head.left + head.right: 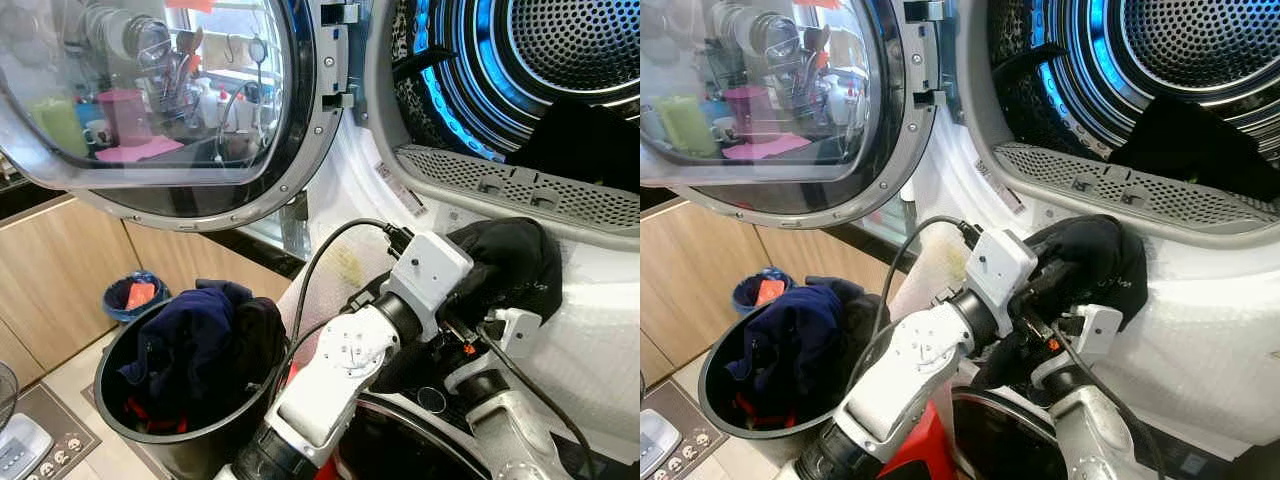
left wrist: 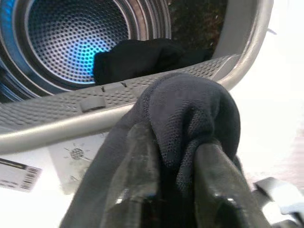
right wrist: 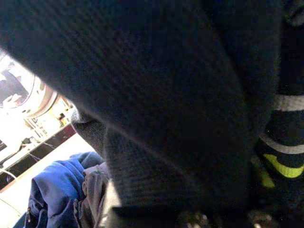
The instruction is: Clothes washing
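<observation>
Holding black garment [image 1: 505,262] bunched, no clear long axis, just below drum opening [image 1: 560,60] of washer, against white front panel [image 1: 600,330]. Another dark garment [image 2: 142,57] lies inside drum behind perforated lip [image 1: 520,185]. Open round door [image 1: 150,100] hangs on our left. Black bucket [image 1: 180,445] with blue and dark clothes [image 1: 190,350] stands below it. Our left gripper [image 2: 180,161] pinches garment, fingers [image 2: 218,185] closed on cloth. Our right gripper [image 1: 1055,335] is buried under same garment; we cannot tell its finger spread.
</observation>
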Motion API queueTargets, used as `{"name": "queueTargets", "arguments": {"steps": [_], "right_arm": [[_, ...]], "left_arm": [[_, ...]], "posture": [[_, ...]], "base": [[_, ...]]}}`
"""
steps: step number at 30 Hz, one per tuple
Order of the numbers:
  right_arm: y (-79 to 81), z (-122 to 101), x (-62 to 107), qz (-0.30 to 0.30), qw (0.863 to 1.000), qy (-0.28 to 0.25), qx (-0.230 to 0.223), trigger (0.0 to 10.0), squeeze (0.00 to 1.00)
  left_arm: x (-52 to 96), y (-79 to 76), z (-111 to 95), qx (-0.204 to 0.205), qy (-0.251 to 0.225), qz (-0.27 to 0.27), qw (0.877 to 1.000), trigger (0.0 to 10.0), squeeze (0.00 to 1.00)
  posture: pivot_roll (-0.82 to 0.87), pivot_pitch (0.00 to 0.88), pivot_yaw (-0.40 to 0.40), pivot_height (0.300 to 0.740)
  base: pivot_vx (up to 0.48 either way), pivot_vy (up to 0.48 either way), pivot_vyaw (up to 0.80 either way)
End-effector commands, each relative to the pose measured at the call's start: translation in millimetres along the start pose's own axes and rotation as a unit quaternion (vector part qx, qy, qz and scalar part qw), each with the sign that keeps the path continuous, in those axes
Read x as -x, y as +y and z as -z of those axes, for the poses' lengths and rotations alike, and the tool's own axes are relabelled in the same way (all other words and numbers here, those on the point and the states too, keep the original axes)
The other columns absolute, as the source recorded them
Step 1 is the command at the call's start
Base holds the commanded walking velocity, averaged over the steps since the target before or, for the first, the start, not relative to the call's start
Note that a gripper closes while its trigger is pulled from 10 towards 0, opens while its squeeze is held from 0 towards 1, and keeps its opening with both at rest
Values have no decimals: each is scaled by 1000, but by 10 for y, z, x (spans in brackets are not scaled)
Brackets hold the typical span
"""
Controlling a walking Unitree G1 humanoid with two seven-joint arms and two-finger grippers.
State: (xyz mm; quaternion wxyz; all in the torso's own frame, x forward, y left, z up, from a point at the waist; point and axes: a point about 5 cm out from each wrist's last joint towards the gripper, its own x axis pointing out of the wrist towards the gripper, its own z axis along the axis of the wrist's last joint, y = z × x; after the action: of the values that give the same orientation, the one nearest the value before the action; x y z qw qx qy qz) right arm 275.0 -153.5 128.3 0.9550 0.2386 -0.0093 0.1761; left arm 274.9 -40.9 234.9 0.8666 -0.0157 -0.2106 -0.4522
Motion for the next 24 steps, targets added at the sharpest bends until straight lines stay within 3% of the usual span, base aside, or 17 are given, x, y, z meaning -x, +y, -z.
{"name": "queueTargets", "arguments": {"steps": [1,14,18,24], "right_arm": [[-49,-63,-24,2,1000,-10,12,0,0],[-199,-287,28,-44,997,-40,40,0,0],[-246,-358,96,-78,995,-41,40,0,0],[-228,-278,248,-158,984,9,76,0,0]], "left_arm": [[-56,-76,-212,18,-52,15,998,10000,1000],[154,-70,-248,31,-57,66,996,10000,1000],[304,-49,-222,24,-41,100,994,10000,1000],[591,65,-126,10,1,116,993,10000,1000]], "posture": [[15,0,-2,740],[26,0,-6,740],[28,0,-5,740],[28,0,-2,740]], "base": [[0,0,0],[0,0,0],[0,0,0],[0,0,0]]}}
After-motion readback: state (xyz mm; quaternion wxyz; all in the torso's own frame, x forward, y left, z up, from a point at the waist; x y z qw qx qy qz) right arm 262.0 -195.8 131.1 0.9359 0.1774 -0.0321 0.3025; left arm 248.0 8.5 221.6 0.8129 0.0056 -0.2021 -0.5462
